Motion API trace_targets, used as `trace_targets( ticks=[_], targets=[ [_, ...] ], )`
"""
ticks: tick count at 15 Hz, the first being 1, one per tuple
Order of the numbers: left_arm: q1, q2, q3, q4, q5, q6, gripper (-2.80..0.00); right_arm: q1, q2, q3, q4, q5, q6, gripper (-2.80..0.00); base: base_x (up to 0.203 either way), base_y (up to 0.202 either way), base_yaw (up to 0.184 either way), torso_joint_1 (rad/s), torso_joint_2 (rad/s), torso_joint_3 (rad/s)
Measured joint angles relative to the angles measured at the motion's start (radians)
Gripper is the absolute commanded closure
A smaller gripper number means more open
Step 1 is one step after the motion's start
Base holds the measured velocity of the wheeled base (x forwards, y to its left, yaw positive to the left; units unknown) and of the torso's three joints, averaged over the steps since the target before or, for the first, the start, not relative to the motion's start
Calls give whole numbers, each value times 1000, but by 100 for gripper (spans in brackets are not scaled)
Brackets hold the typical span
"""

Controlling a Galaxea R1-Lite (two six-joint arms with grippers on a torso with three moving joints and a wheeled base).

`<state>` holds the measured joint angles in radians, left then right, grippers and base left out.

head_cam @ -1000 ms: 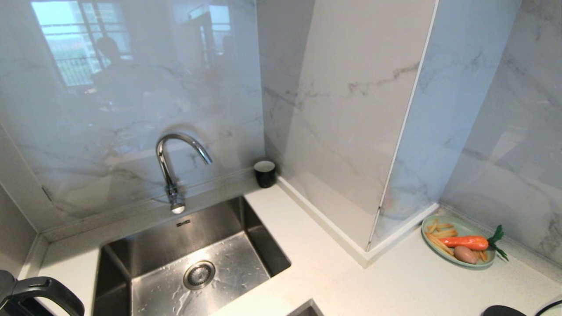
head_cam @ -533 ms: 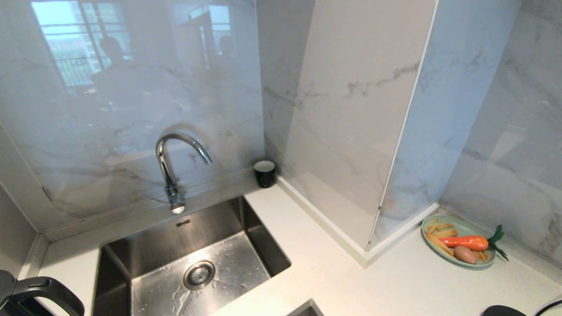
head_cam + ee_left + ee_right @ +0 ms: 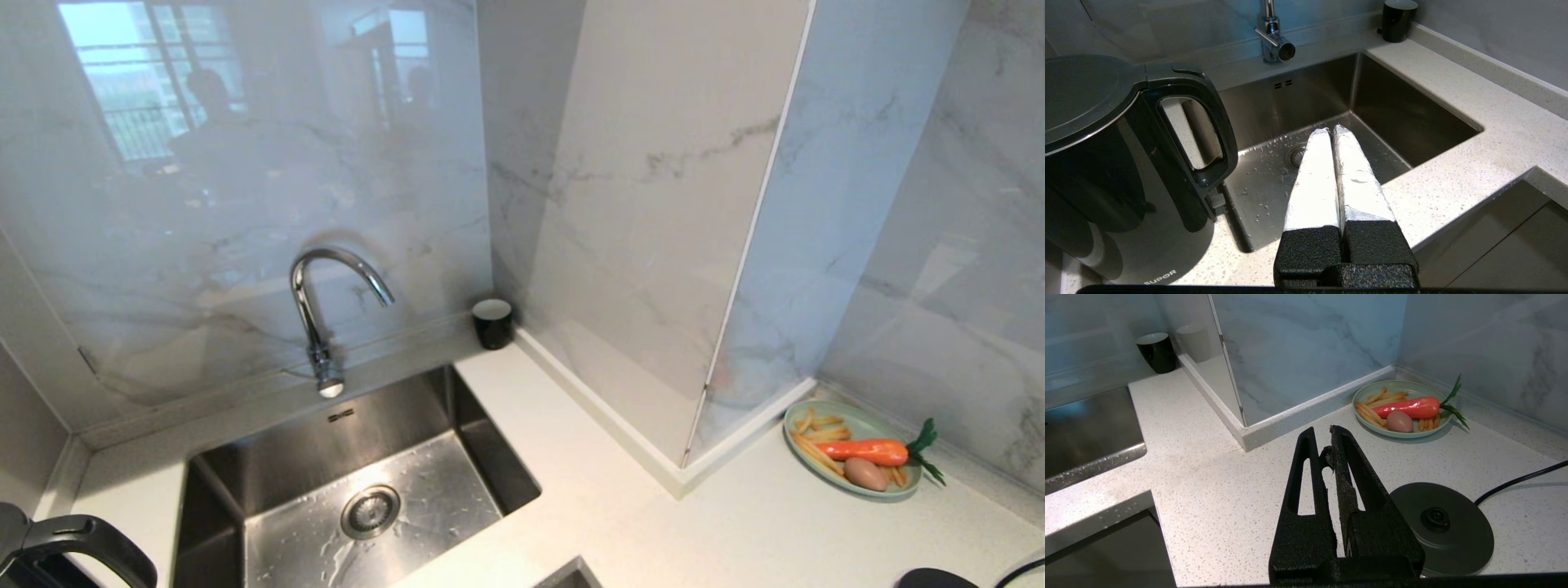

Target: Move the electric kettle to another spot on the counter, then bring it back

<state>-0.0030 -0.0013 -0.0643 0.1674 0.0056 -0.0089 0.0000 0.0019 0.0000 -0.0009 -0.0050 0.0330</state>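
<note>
The electric kettle [image 3: 1106, 163], glossy black with a flat grey lid, stands on the white speckled counter [image 3: 1474, 134] left of the sink. Its looped handle [image 3: 1208, 134] faces the sink, and only that handle [image 3: 77, 543] shows at the head view's bottom left corner. My left gripper [image 3: 1330, 130] hangs over the sink's front edge, shut and empty, a short way from the handle without touching it. My right gripper [image 3: 1323, 435] is shut on nothing above the counter [image 3: 1208, 490], beside the round base disc. Neither gripper shows in the head view.
The steel sink [image 3: 310, 441] with its curved tap [image 3: 314, 310] lies left of centre. A small black cup [image 3: 493, 322] stands in the back corner. A green plate [image 3: 790, 437] of toy food sits far right. The corded black base disc [image 3: 1441, 526] lies near the right gripper. A marble pillar [image 3: 653, 245] juts out.
</note>
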Motion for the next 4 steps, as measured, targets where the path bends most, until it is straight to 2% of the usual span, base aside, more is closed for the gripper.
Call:
trace_targets(
  ticks=[4],
  targets=[
    [0,0,0,0,0,0,0,0,0,0,0,0,1,0,0,0,0,0,0,0]
  ],
)
